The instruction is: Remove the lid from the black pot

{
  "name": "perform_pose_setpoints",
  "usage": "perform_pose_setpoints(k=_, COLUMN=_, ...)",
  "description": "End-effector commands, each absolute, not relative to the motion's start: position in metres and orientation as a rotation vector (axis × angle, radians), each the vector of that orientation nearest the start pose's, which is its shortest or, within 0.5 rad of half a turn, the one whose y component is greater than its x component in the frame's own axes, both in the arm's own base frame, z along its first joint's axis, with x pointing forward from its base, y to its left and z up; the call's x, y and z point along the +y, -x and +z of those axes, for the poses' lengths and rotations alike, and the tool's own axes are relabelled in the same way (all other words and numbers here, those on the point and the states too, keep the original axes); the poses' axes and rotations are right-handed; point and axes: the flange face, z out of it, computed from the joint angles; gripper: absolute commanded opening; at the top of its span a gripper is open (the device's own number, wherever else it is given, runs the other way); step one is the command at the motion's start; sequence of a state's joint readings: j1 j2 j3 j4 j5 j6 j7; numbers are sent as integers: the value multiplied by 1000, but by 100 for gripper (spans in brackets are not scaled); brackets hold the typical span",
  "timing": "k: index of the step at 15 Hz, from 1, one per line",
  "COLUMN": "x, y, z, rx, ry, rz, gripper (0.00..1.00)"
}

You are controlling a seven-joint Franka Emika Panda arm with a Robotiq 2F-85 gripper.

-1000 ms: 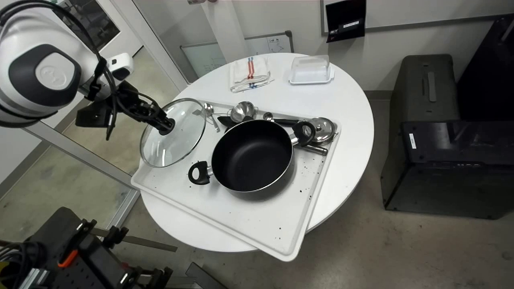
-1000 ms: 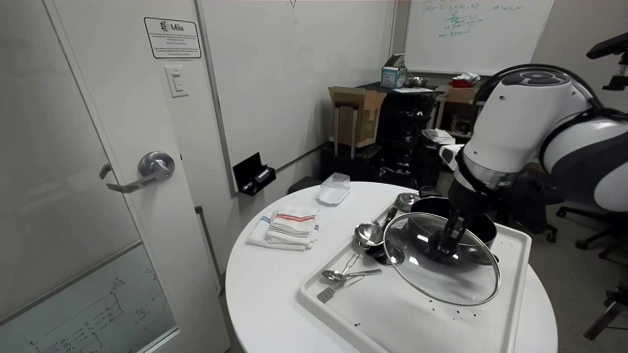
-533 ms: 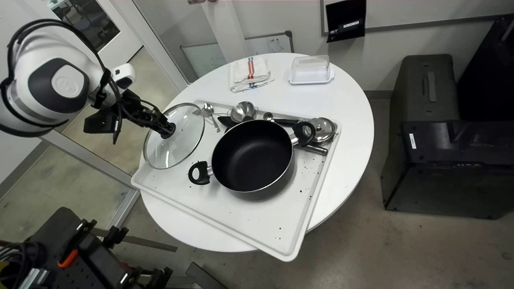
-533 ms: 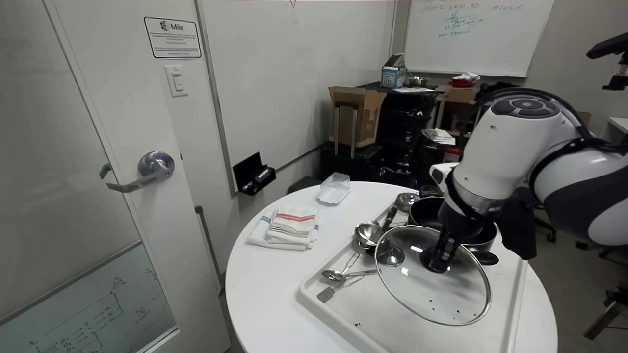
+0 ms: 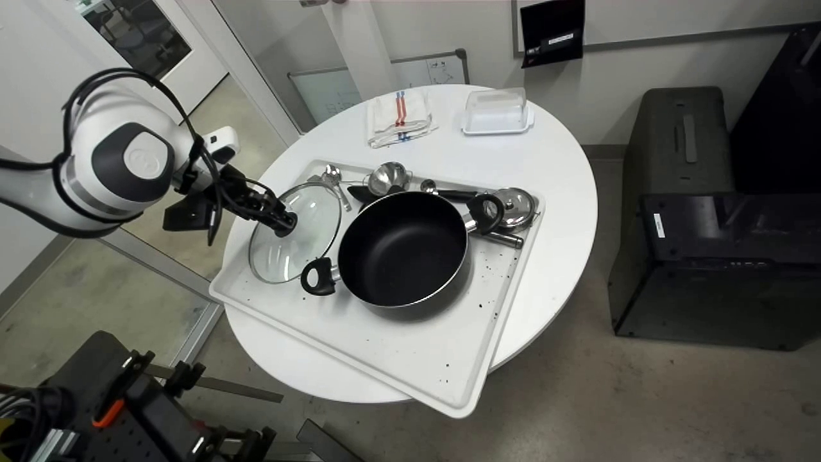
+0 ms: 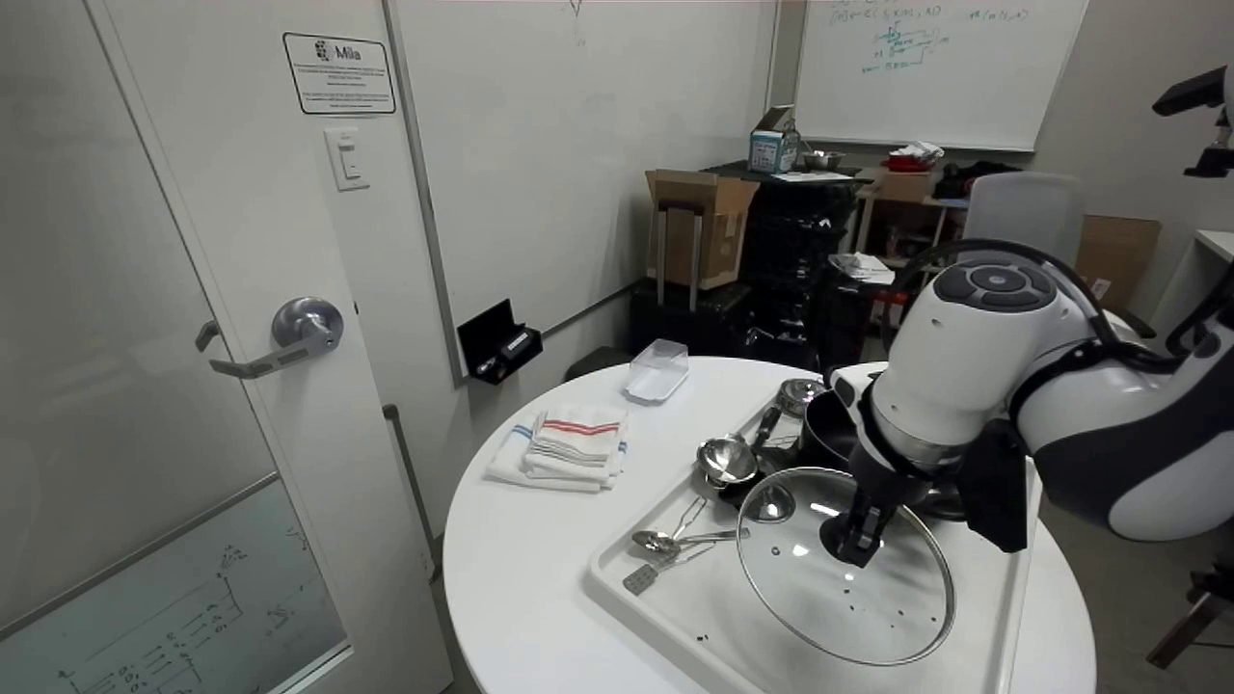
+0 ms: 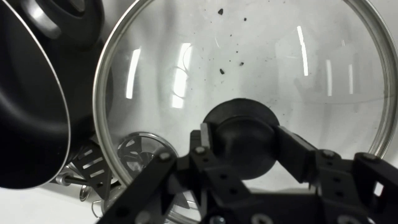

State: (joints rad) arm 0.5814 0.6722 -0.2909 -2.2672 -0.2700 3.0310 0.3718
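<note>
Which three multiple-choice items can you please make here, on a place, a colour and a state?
1. Where is the folded cloth?
A: on the table, off the tray; B: on the tray; C: on the floor.

2. What colour is the pot inside?
A: white; B: red; C: black.

3. How is the lid?
A: covering the pot; B: held by its knob; C: lying on the floor.

1 A: both exterior views show it beyond the tray's edge.
2 C: the wrist view shows it black.
3 B: the fingers hold the knob from both sides in the wrist view.
</note>
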Motion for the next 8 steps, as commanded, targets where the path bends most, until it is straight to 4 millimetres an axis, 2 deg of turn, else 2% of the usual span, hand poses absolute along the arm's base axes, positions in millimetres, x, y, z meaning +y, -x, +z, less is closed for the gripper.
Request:
perform_pose_setpoints(k=1, x=156, y=-505, z=70, rx=-432, ry=3293, rz=-305, gripper=27)
perform_pose_setpoints(k=8, x=149, y=-508, z=40, rx=-416, ry=3349, rz=-244, gripper=27)
